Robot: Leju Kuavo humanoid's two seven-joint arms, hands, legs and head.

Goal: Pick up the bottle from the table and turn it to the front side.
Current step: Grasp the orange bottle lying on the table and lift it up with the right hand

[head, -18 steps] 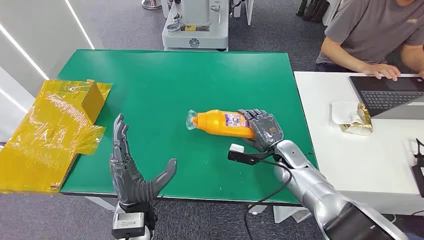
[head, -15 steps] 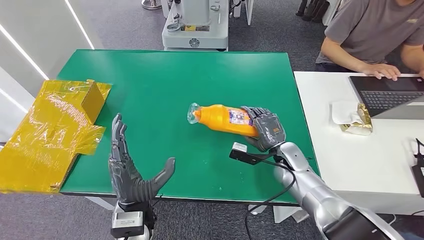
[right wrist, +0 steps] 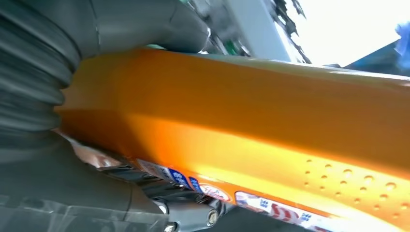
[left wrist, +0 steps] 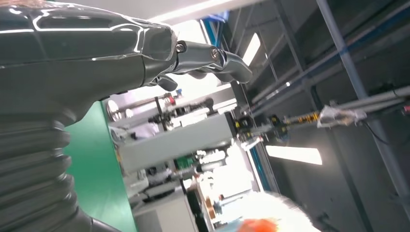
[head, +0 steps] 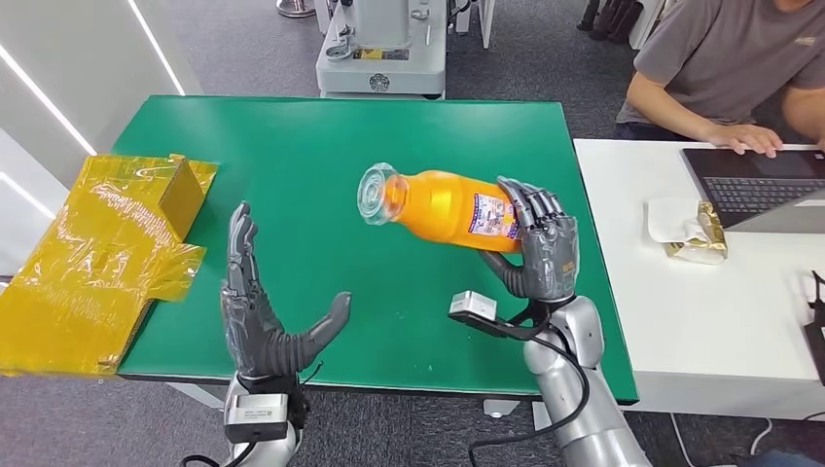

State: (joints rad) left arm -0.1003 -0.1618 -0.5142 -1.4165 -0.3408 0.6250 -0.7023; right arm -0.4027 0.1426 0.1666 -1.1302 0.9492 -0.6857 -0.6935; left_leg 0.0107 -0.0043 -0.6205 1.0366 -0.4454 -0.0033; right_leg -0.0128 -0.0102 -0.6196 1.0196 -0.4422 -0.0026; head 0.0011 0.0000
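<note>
Right hand (head: 540, 258) grips the orange bottle (head: 443, 209), lifted sideways above the green worktop (head: 321, 156); left hand (head: 258, 311) hovers beside it, fingers spread, holding nothing.

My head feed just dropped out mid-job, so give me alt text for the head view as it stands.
The right hand holds an orange bottle on its side above the green table, clear cap end pointing toward the left hand, which hovers open near the table's front edge. Crumpled yellow wrapping overhangs the table's left side; a person sits at a laptop on the white table.
</note>
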